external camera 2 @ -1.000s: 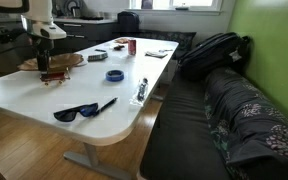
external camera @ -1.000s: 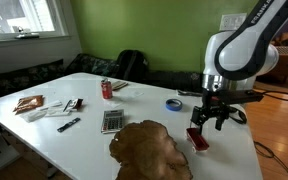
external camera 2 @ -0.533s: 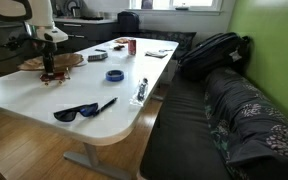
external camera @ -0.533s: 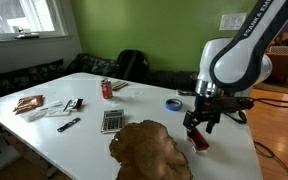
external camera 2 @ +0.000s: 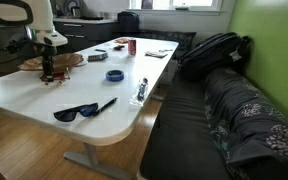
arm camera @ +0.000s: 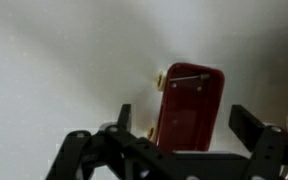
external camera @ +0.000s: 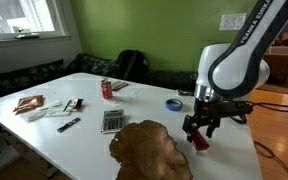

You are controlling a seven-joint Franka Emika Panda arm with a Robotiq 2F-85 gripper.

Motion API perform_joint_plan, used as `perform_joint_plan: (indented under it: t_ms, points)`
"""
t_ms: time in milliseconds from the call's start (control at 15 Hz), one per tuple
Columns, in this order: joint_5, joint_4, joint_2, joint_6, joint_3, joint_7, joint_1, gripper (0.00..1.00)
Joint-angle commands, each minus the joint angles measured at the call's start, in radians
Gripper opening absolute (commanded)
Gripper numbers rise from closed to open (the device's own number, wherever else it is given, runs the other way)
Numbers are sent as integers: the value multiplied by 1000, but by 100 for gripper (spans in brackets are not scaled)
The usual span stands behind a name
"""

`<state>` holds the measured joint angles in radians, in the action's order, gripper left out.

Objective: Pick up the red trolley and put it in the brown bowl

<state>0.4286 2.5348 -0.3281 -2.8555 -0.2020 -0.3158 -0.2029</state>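
The white table point(external camera: 74, 140) carries everything that matters here, and the Panda arm point(external camera: 234, 60) reaches down over its near corner. The brown bowl point(external camera: 149, 152), broad and irregular, sits on the table just beside the spot the arm works over; in an exterior view it lies to the picture's left of the tool. The gripper point(external camera: 199, 128) hangs low over the tabletop with its jaws spread wide and nothing held between them. The red trolley point(external camera: 198, 142) rests flat on the table, outside the bowl, directly beneath the gripper.

The wrist view gives the deciding relation. There the red trolley point(arm camera: 189, 100) lies centred in the gap of the gripper point(arm camera: 184, 115), with clear table showing on either side of it before each finger. Its long axis runs up the picture, crosswise to the line between the fingers point(arm camera: 125, 115), so a closing would likely fall across its narrow width. What seems left is a straight descent, no sideways correction or wrist turn.
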Motion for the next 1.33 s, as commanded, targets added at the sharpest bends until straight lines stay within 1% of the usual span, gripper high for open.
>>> perform_joint_plan:
  t_ms: [0, 67, 133, 200, 267, 333, 533, 667, 800, 933, 1000, 1067, 1133, 1267]
  points:
    - [-21, -12, -35, -28, 4, -33, -10, 97]
    - [-23, -13, -36, -27, 6, -35, -11, 77]
    - [-25, -14, -37, -25, 8, -39, -13, 72]
    - [-26, -13, -34, -21, 8, -40, -14, 70]
    - [-23, -13, -30, -20, 5, -39, -13, 63]
    - [-22, -14, -28, -20, 3, -39, -12, 53]
    - [-24, -14, -22, -19, 5, -46, -17, 30]
    - [-26, -11, -5, -10, 2, -48, -21, 29]
    - [-51, -3, 26, -19, 17, -60, -39, 29]
    - [-62, -2, 51, -31, 20, -64, -40, 29]
    - [-21, 0, 72, -17, -12, -40, -9, 29]
    - [-37, -23, 23, -17, -5, -36, -13, 29]
    - [-36, -24, 33, -17, -6, -36, -12, 54]
    - [-36, -24, 32, -17, -6, -36, -12, 54]
